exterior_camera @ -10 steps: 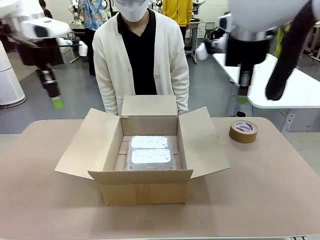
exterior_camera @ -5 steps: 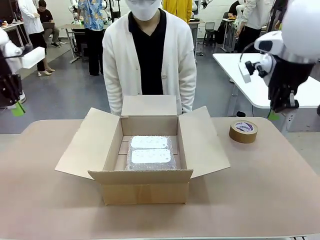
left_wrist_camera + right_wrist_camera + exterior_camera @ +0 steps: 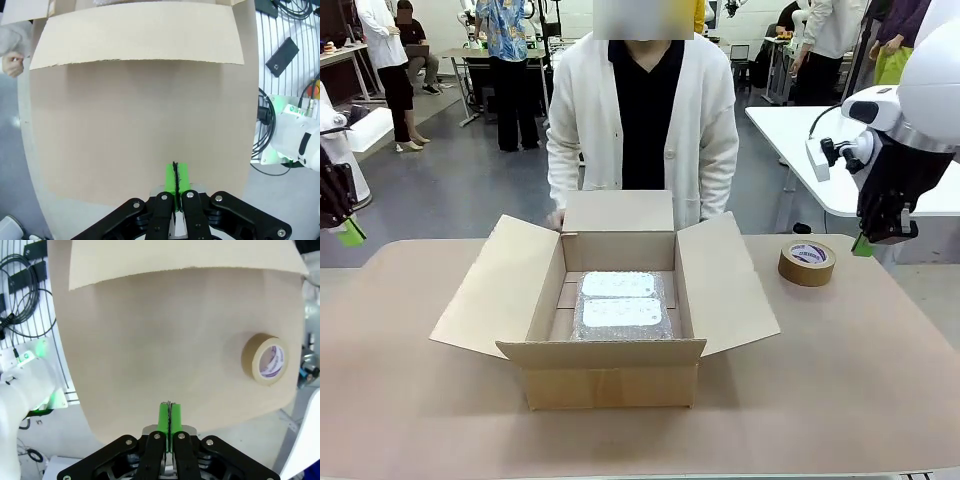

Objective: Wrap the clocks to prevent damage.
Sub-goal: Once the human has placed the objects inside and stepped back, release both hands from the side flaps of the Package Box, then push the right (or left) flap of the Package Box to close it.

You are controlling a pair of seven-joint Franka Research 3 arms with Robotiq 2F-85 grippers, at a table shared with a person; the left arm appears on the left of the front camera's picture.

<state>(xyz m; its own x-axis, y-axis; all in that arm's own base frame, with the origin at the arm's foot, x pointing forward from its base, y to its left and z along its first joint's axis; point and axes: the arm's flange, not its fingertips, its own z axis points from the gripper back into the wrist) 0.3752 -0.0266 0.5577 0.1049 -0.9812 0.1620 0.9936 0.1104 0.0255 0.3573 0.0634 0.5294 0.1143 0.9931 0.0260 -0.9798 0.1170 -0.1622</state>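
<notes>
In the front view, two parcels are counted inside one open cardboard box [image 3: 610,375] at mid-table: a far wrapped clock [image 3: 617,285] and a near wrapped clock [image 3: 620,316], touching. One tape roll [image 3: 807,263] is seen to the right, well apart.

In the left wrist view, the left gripper [image 3: 175,179] is seen with its pads pressed together and nothing held.

In the right wrist view, the right gripper [image 3: 169,416] is likewise closed and empty.

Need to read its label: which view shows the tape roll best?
Right wrist view: the tape roll appears large, printed core facing the camera. The front view shows the roll smaller, flat on the table.
</notes>
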